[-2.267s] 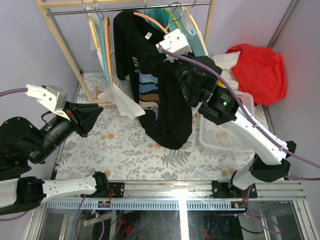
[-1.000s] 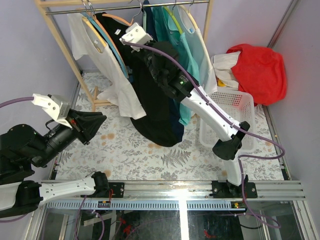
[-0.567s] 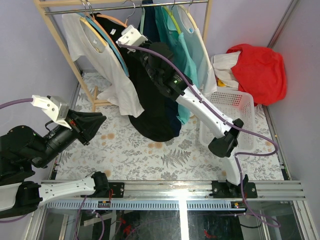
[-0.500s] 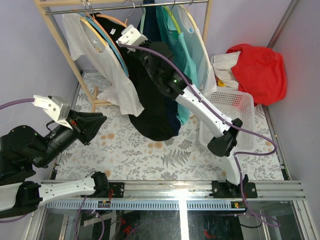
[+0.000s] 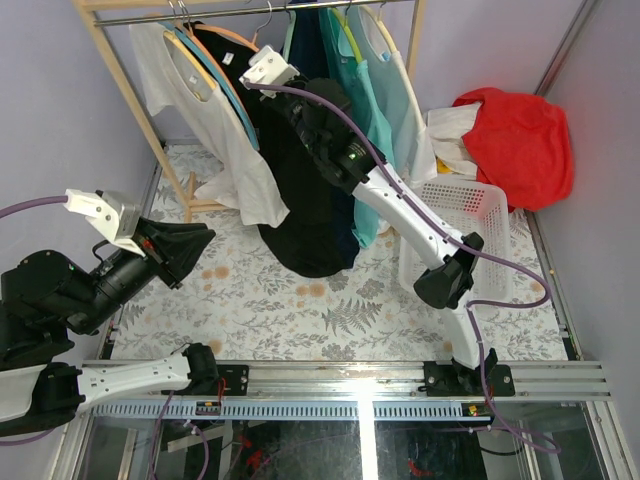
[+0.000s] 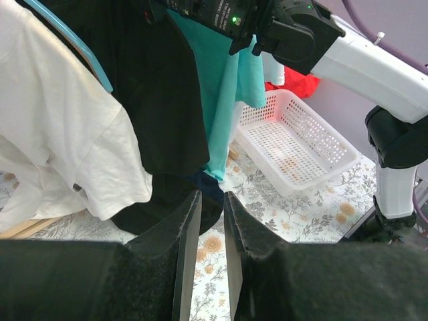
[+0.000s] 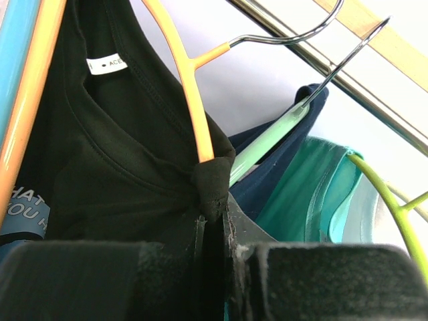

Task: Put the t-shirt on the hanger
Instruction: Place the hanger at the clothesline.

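The black t-shirt (image 5: 300, 190) hangs on the orange hanger (image 5: 232, 38) at the rack, between a white shirt and the navy and teal shirts. My right gripper (image 5: 250, 54) is raised to the rail. In the right wrist view it (image 7: 212, 200) is shut on the t-shirt's (image 7: 120, 167) bunched shoulder fabric, where the orange hanger arm (image 7: 187, 87) runs into it. The silver hook (image 7: 287, 39) reaches up to the rail. My left gripper (image 5: 205, 237) is at the left, empty, jaws nearly together (image 6: 212, 194), pointing at the shirt's hem (image 6: 160, 100).
A wooden rack with a metal rail (image 5: 250, 12) carries a white shirt on a yellow hanger (image 5: 200, 110), a navy shirt and teal shirts (image 5: 365, 100) on green hangers (image 7: 267, 144). A white basket (image 5: 490, 200) and red cloth (image 5: 515, 130) lie at the right.
My right arm has carried the t-shirt on its hanger left and slightly down, from in front of the rack to the rail among the other garments. The left arm has barely moved.
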### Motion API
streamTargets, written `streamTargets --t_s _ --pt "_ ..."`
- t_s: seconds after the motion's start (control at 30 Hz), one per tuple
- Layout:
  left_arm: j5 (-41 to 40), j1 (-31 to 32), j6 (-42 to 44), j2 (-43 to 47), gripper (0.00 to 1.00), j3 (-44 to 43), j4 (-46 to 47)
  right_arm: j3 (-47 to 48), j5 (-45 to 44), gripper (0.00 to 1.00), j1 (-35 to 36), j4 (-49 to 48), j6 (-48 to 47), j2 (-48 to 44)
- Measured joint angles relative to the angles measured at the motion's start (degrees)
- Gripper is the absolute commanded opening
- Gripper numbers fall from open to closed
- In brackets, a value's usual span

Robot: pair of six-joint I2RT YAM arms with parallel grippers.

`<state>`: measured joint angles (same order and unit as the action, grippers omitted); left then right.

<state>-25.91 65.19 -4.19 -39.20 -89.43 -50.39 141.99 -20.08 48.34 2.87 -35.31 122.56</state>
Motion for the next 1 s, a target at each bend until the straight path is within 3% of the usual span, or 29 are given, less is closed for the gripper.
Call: streamTargets --t_s 0.37,1.0 --pt "0.0 0.0 0.11 -0.52 0.19 0.44 0.79 -4.31 1.36 0.0 -0.5 -5.81 0.48 0.07" --pt "0.0 0.0 0.44 -0.59 0.19 0.57 0.81 -2.51 4.96 0.0 -3.02 -4.39 6.05 3.08"
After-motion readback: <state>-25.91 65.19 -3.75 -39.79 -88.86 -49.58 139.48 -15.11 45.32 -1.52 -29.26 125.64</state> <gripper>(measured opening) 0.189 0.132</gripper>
